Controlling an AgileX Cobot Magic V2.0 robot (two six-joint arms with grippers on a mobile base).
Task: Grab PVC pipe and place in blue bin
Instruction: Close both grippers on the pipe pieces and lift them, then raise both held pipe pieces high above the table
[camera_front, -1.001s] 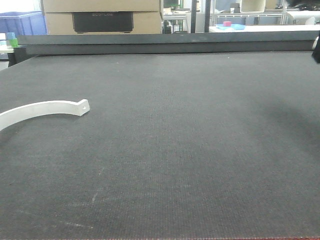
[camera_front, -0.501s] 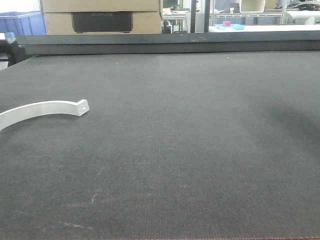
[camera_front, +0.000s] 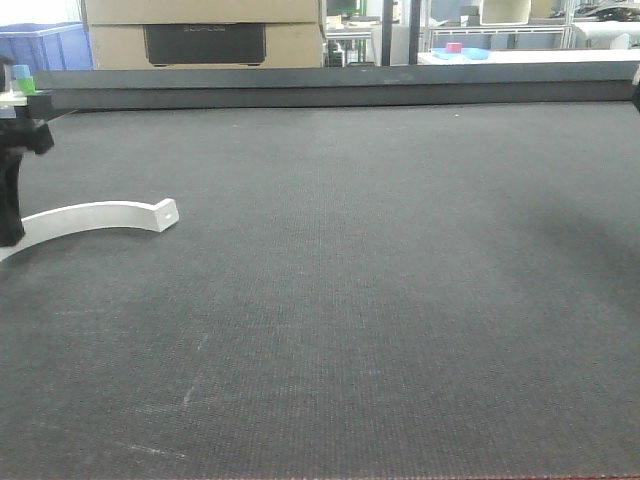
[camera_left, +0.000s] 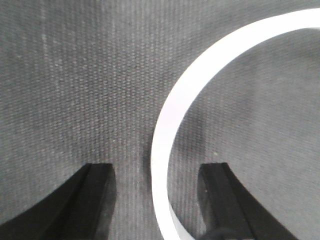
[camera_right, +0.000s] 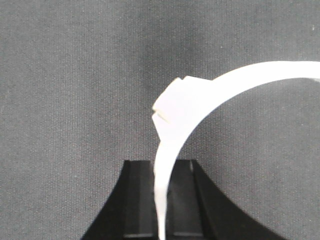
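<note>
The PVC pipe piece (camera_front: 95, 215) is a white curved strip with a holed tab, lying flat on the dark mat at the left. My left gripper (camera_front: 8, 235) stands over its left end. In the left wrist view the strip (camera_left: 170, 110) runs between the open fingers of the left gripper (camera_left: 157, 170), closer to the right finger (camera_left: 217, 195) and touching neither. My right gripper (camera_right: 162, 165) is shut on a second white curved strip (camera_right: 185, 105), held above the mat. A blue container (camera_front: 45, 45) shows far behind the table; I cannot tell if it is the blue bin.
The dark mat (camera_front: 350, 280) covers the whole table, with a raised dark rail (camera_front: 330, 85) along its far edge. Behind that are cardboard boxes (camera_front: 205, 35) and shelving. Small coloured blocks (camera_front: 22, 80) sit at the far left corner.
My left arm has come into the front view at the left edge and dropped over the strip's left end. The strip on the mat has not moved.
</note>
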